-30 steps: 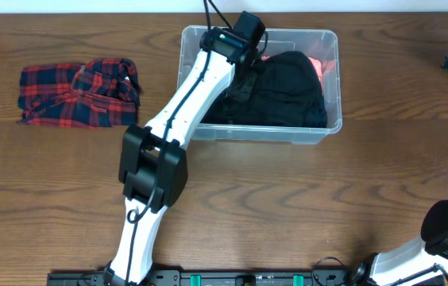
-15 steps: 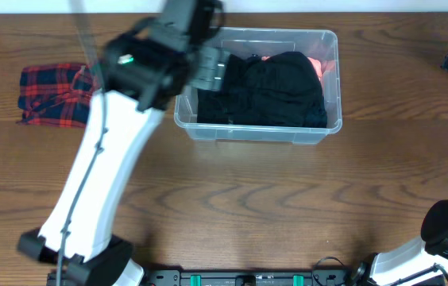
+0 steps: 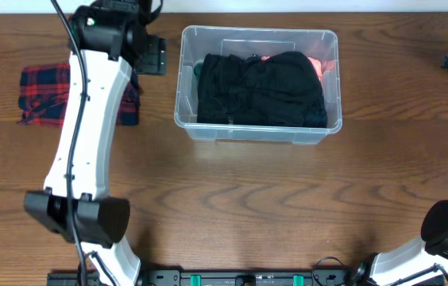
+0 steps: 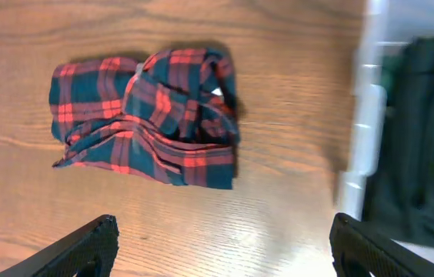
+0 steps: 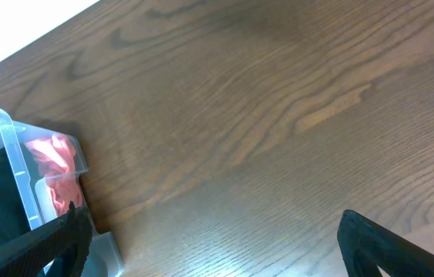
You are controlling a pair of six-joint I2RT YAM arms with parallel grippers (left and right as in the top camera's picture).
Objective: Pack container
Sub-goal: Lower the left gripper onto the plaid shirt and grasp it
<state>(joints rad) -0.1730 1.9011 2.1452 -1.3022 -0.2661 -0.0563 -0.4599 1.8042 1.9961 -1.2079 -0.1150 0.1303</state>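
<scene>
I count one clear container (image 3: 256, 133) at the far side, holding one black garment (image 3: 264, 87) and one pink-red item (image 3: 319, 65). One red plaid cloth (image 3: 43, 95) lies to its left. Two arms: left arm (image 3: 89, 127), right arm (image 3: 403, 266).

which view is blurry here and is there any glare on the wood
Left wrist view: soft overall, the container edge smeared, the plaid cloth slightly blurred. Overhead view: sharp, evenly lit. Right wrist view: in focus, a pale sheen on the table toward the bottom, top-left corner blown white.
</scene>
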